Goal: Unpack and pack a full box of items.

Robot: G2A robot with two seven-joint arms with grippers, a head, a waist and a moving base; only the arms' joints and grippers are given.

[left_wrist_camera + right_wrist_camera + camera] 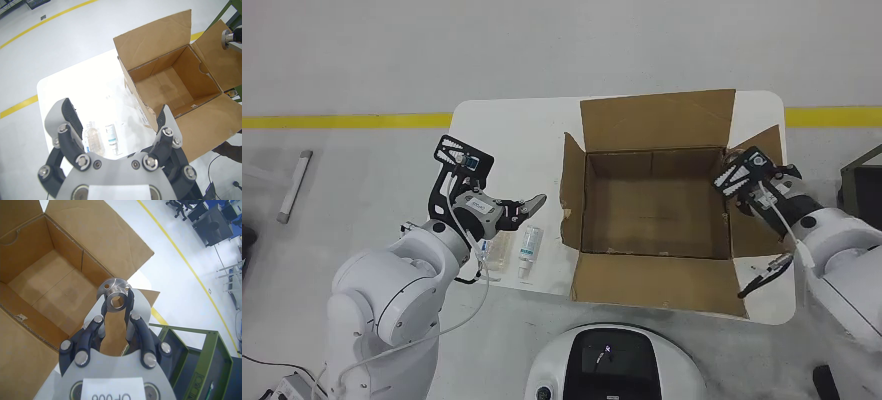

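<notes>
- box sits open on the table, flaps spread, floor bare cardboard.
- right gripper clamps a metal flange by its hub, at the box's right rim above the side flap.
- left gripper spread wide, holding nothing, above the clear bottle and spray bottle lying on the table left of the box.
- judgement: unpacking about done; repacking all three items remains.
- bottles lie near the table's front edge; the raised, torn left flap stands between them and the box; the box mouth is wide.
</notes>
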